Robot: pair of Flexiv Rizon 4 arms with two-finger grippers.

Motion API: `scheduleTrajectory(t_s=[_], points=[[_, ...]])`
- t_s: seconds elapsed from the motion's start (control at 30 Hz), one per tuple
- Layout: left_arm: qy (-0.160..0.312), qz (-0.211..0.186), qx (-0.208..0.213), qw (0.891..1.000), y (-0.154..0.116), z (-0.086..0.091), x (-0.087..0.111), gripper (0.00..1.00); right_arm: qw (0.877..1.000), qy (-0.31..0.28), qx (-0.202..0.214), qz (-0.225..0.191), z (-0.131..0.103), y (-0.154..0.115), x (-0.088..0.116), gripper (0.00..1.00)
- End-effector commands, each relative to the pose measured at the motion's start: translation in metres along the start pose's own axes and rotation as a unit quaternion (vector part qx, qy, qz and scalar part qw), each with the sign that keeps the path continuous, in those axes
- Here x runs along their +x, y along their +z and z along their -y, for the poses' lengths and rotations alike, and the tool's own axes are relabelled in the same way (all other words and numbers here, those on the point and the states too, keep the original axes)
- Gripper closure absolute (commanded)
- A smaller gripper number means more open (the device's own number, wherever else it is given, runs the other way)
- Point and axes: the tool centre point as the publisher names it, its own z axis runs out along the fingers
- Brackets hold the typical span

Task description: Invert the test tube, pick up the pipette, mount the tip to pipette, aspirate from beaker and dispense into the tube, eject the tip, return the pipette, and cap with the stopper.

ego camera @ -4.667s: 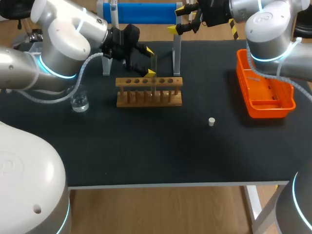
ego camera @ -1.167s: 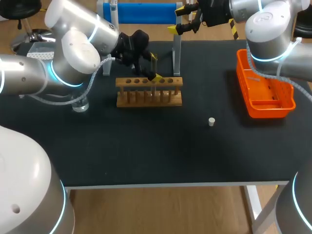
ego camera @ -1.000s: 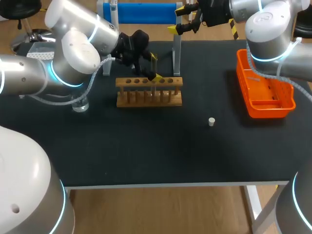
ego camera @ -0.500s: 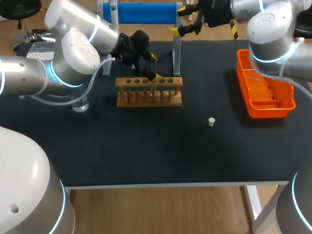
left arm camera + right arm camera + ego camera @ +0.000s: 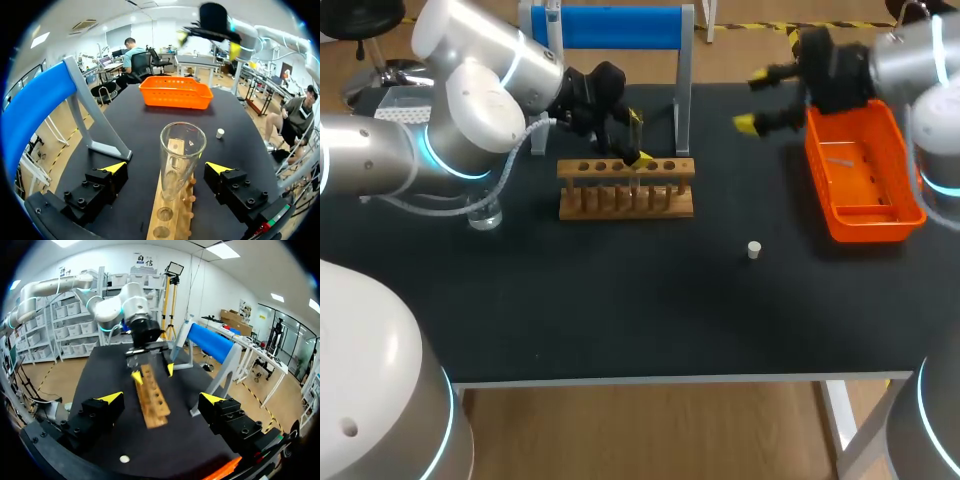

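A clear glass test tube (image 5: 181,155) stands mouth up in the wooden rack (image 5: 625,188), which also shows in the left wrist view (image 5: 170,220). My left gripper (image 5: 638,138) is open, with a finger on either side of the tube (image 5: 636,170); I see no contact. My right gripper (image 5: 754,98) hangs open and empty over the table, just left of the orange tray (image 5: 865,185). The small white stopper (image 5: 754,249) lies on the black mat in front of the rack. A glass beaker (image 5: 483,212) stands left of the rack.
A stand with a blue bar (image 5: 610,27) rises behind the rack, and a pale pipette-like thing (image 5: 552,18) hangs at its left post. The right wrist view looks past its own gripper (image 5: 162,397) at the rack (image 5: 151,400) and the stopper (image 5: 123,458).
My right arm has swung away from the blue stand, to the right and nearer, beside the orange tray. The left arm and the tube have not moved.
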Motion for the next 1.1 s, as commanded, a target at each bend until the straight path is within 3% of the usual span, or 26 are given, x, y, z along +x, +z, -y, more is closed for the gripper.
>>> scheduleTrajectory(t_s=[0.03, 0.4, 1.1], points=[[0.000, -0.001, -0.001, 1.000, -0.001, 0.000, 0.000, 0.00, 1.000, -0.007, 0.001, 0.020, 0.029, -0.062, 0.058, 0.00], [0.000, -0.001, -0.001, 1.000, -0.001, 0.000, 0.000, 0.00, 0.999, 0.036, 0.035, 0.022, 0.097, -0.046, 0.110, 0.00], [0.000, -0.001, -0.001, 1.000, -0.001, 0.000, 0.000, 0.00, 0.998, 0.041, 0.037, 0.024, 0.099, -0.042, 0.111, 0.00]])
